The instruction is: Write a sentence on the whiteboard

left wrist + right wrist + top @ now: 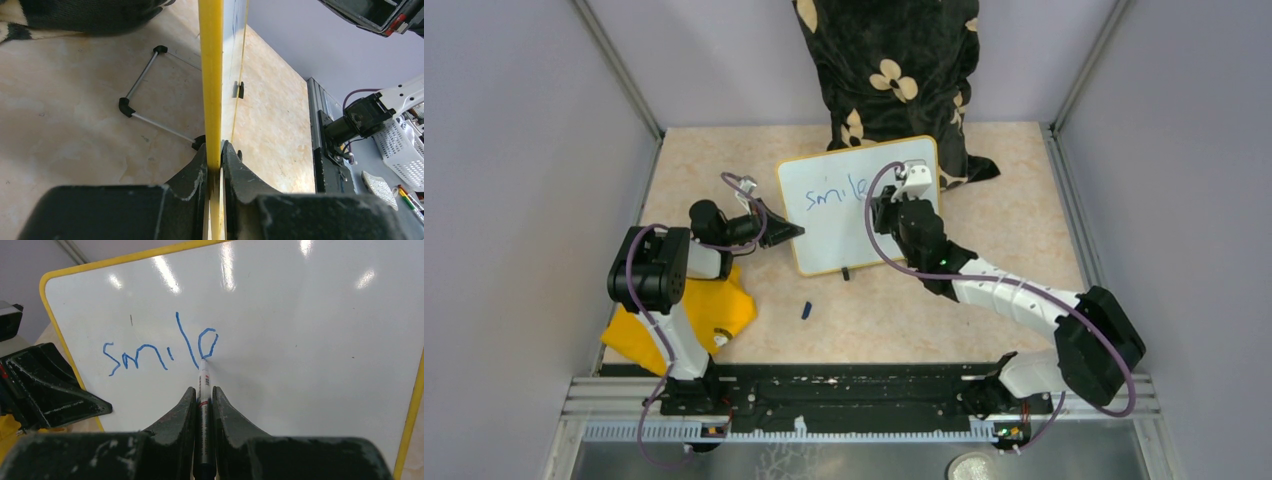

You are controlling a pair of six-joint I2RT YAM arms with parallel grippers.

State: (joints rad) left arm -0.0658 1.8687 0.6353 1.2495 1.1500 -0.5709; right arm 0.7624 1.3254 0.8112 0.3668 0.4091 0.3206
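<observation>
Whiteboard [839, 240] propped on the surface [1004, 210]: left hand [214, 150] clamped on its yellow rim; right hand [202, 392] gripping a marker [203, 377], tip touching the blue writing [160, 350].

The yellow-rimmed whiteboard [844, 245] is set toward 12 o'clock, slightly skewed; the sentence [836, 193], blue "smile" only, is written toward its 10 o'clock.

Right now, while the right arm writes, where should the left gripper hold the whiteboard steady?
The left edge of the whiteboard, on its thin yellow rim, coming in from the left with jaws across the thickness. The board is flat, thin and propped up, and that keeps the face free for the marker. The left gripper grips there now.
</observation>
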